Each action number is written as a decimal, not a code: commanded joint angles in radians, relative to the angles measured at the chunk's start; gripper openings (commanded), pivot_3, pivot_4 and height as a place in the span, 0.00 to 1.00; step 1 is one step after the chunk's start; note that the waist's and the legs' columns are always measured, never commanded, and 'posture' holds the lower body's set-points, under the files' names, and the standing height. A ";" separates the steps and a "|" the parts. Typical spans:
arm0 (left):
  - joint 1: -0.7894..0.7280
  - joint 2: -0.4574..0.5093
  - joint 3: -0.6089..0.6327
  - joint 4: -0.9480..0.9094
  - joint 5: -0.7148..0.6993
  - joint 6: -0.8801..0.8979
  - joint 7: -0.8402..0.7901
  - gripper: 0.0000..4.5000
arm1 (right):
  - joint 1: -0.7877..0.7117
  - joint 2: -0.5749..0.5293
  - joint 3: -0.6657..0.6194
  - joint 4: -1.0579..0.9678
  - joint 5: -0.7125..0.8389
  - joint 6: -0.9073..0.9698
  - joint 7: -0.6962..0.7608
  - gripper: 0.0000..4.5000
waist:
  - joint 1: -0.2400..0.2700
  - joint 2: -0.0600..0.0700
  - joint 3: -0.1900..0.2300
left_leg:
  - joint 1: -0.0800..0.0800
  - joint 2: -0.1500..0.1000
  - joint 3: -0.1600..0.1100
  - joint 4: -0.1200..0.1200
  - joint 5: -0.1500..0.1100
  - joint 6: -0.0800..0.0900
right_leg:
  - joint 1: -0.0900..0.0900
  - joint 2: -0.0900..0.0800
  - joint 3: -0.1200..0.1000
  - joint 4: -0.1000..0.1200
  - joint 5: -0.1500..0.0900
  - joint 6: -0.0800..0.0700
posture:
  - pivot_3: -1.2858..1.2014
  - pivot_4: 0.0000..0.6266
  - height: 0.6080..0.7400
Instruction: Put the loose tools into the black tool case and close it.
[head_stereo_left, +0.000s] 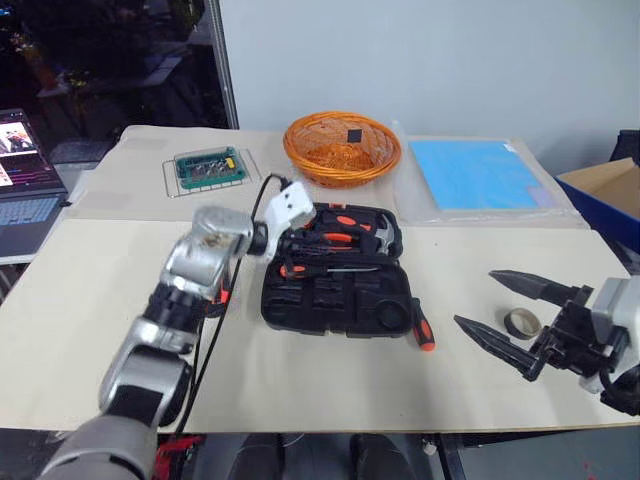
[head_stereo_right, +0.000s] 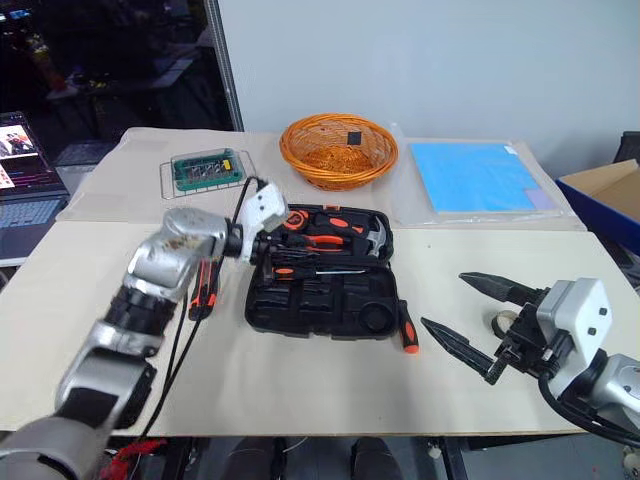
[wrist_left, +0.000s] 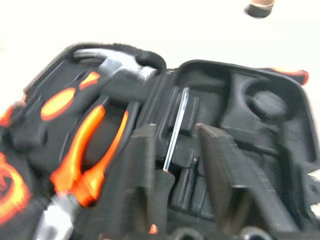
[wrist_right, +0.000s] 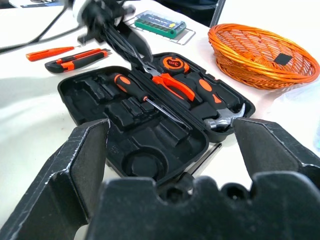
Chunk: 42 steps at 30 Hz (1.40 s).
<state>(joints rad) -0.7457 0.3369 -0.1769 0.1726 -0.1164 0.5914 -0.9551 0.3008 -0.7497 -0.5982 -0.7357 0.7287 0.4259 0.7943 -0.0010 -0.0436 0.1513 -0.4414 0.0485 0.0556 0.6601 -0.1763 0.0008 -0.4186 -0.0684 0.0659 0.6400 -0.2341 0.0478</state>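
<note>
The black tool case (head_stereo_left: 335, 312) lies open in the middle of the table (head_stereo_left: 300, 380), with a hammer (head_stereo_left: 378, 232), pliers (head_stereo_left: 335, 238) and a tape measure (wrist_right: 172, 64) seated in the half further from the robot. The left gripper (wrist_left: 175, 131) is held low over the case, right above an orange-and-black screwdriver (wrist_right: 142, 96) that lies across the moulded recesses. This gripper is not clenched on the screwdriver. The right gripper (head_stereo_left: 474, 297) is spread wide and empty, well apart from the case on the right side of the table.

The step in hand is judged to be the seating of this screwdriver. It is best done with the shaft lined up along its groove and the handle pressed fully down, so that nothing stands proud when the lid is shut.

Four loose tools are counted. One screwdriver is in the case. A second orange-and-black screwdriver (head_stereo_left: 423, 325) lies on the table against the case's right edge. A utility knife (wrist_right: 77, 59) and a thin red screwdriver (wrist_right: 50, 51) lie together on the table to the left of the case. Three are thus judged still to be packed. Beyond the case, one orange wicker basket (head_stereo_left: 342, 148) and one green bit set (head_stereo_left: 210, 168) are seen, and one roll of tape (head_stereo_left: 522, 322) lies near the right gripper.
</note>
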 joint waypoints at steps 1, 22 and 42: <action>0.063 -0.061 0.022 -0.056 0.046 -0.028 0.202 0.01 | -0.004 0.008 0.000 -0.028 0.000 -0.004 -0.035 1.00 | 0.001 0.000 0.000 | 0.000 0.000 0.000 0.000 0.000 0.000 | 0.000 0.000 0.000 0.001 0.000 0.000 | 0.52 0.24 1.00; 0.186 -0.057 0.132 -0.238 -0.185 -0.032 0.150 0.06 | 0.037 -0.056 0.056 -0.104 -0.054 0.267 -0.308 1.00 | -0.013 0.002 -0.003 | 0.013 0.000 0.000 -0.001 -0.001 -0.001 | 0.012 -0.002 0.001 0.001 -0.011 -0.001 | 0.52 0.24 1.00; 0.284 0.385 0.171 -0.646 -0.526 0.230 -0.102 0.97 | -0.493 0.104 0.394 0.113 0.002 1.014 -0.661 1.00 | -0.013 0.000 0.000 | 0.003 -0.001 0.002 -0.004 -0.002 0.001 | 0.006 -0.004 0.000 -0.010 -0.009 -0.002 | 0.52 0.24 1.00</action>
<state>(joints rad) -0.4509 0.7148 -0.0222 -0.4255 -0.6178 0.8132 -1.0742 -0.1474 -0.6833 -0.1761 -0.6362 0.7470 1.3820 0.1680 -0.0138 -0.0433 0.1512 -0.4403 0.0474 0.0579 0.6565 -0.1785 0.0018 -0.4159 -0.0731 0.0664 0.6306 -0.2412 0.0441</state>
